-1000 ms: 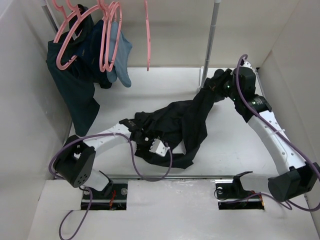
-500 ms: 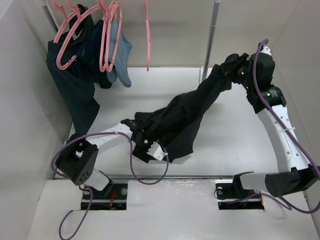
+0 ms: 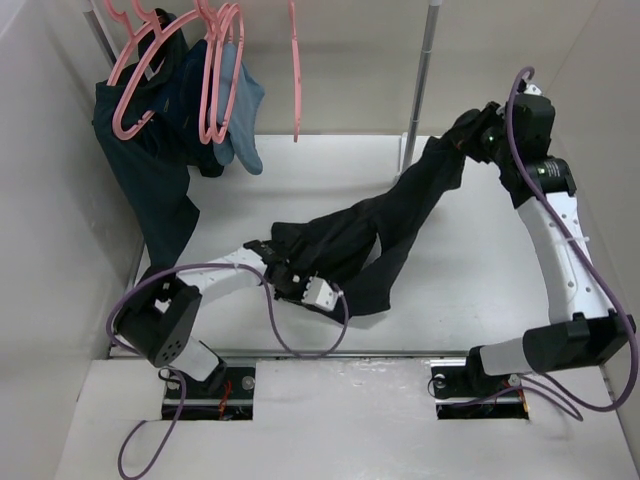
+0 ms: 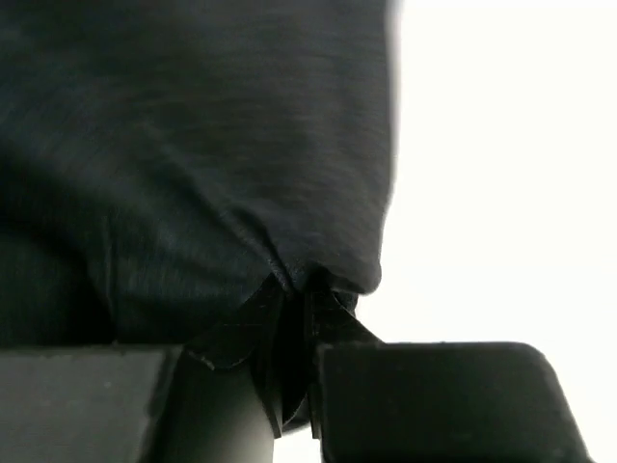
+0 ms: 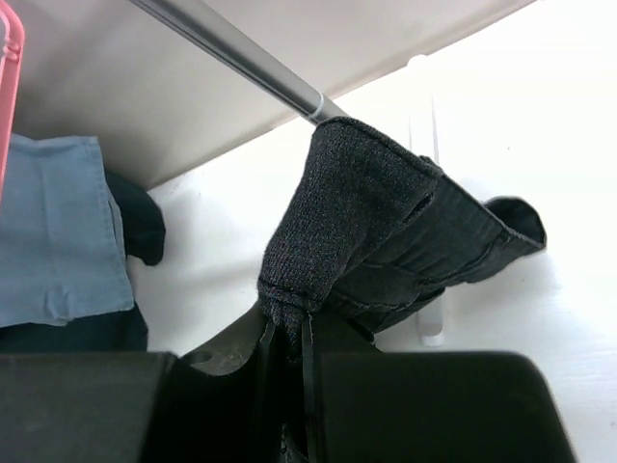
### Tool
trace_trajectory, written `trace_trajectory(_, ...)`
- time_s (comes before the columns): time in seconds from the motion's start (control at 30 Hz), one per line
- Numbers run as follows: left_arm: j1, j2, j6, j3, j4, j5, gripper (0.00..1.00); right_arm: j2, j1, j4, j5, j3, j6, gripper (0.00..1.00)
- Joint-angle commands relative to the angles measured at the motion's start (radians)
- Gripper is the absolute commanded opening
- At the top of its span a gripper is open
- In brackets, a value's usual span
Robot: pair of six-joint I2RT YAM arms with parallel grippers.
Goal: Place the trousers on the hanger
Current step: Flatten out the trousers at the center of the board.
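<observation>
Stretching longer, narrower — the trousers [image 3: 400, 215]

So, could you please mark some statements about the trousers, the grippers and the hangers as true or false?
1. The left gripper and the right gripper are both shut on the trousers. True.
2. One pink hanger hangs bare at the back. True.
3. The trousers already hang on that hanger. False: they stretch between the two grippers, away from it.
4. The light blue garment is held by the right gripper. False: it hangs at the back left among other pink hangers.
</observation>
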Motion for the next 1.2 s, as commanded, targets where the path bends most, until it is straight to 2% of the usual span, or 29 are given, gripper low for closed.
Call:
trace_trajectory(0.0, 0.118, 0.005, -0.268, 0.054, 0.050, -0.070, 0.00, 0.030, -0.025, 0.068, -0.050, 0.154, -0.109, 0.00)
trace_trajectory(0.1, 0.287, -0.026, -0.386, 0.228, 0.034, -0.090, 0.00, 0.042, -0.025, 0.029, -0.032, 0.240, -0.158, 0.00)
trace_trajectory(0.13, 0.397, -0.026, -0.396, 0.276, 0.017, -0.090, 0.00, 0.042, -0.025, 0.017, -0.010, 0.257, -0.184, 0.00)
trace_trajectory(0.17, 0.444, -0.041, -0.396, 0.364, -0.035, -0.090, 0.00, 0.033, -0.025, 0.003, 0.038, 0.272, -0.198, 0.00)
trace_trajectory(0.23, 0.534, -0.079, -0.321, 0.434, -0.098, -0.090, 0.00, 0.003, -0.025, -0.029, 0.088, 0.282, -0.236, 0.00)
trace_trajectory(0.4, 0.561, -0.104, -0.185, 0.649, -0.380, -0.057, 0.00, -0.080, -0.045, -0.051, 0.186, 0.216, -0.269, 0.00)
trace_trajectory(0.47, 0.561, -0.113, -0.113, 0.677, -0.468, -0.018, 0.00, -0.115, -0.056, -0.051, 0.186, 0.135, -0.269, 0.00)
trace_trajectory(0.5, 0.545, -0.113, -0.062, 0.677, -0.512, -0.006, 0.04, -0.125, -0.065, -0.051, 0.172, 0.103, -0.269, 0.00)
trace_trajectory(0.53, 0.526, -0.113, -0.031, 0.633, -0.561, -0.006, 0.21, -0.125, -0.077, -0.051, 0.162, 0.040, -0.269, 0.00)
trace_trajectory(0.57, 0.481, -0.113, -0.031, 0.605, -0.572, -0.006, 0.50, -0.134, -0.086, -0.051, 0.162, 0.013, -0.249, 0.00)
trace_trajectory(0.63, 0.437, -0.103, -0.031, 0.531, -0.598, -0.006, 0.65, -0.134, -0.101, -0.066, 0.152, -0.026, -0.229, 0.00)
trace_trajectory(0.67, 0.420, -0.094, -0.067, 0.507, -0.580, -0.006, 0.69, -0.134, -0.117, -0.077, 0.152, -0.049, -0.229, 0.00)
trace_trajectory(0.77, 0.369, -0.083, -0.161, 0.397, -0.432, -0.007, 0.76, -0.134, -0.126, -0.077, 0.114, -0.059, -0.218, 0.00)
trace_trajectory(0.9, 0.318, -0.052, -0.200, 0.266, -0.303, -0.124, 0.77, -0.123, -0.126, -0.077, 0.094, -0.059, -0.218, 0.00)
trace_trajectory(1.03, 0.321, -0.037, -0.157, 0.172, -0.215, -0.240, 0.80, -0.133, -0.126, -0.077, 0.085, -0.079, -0.227, 0.00)
trace_trajectory(1.17, 0.373, -0.028, -0.063, 0.154, -0.249, -0.300, 0.81, -0.143, -0.137, -0.098, 0.094, -0.112, -0.227, 0.00)
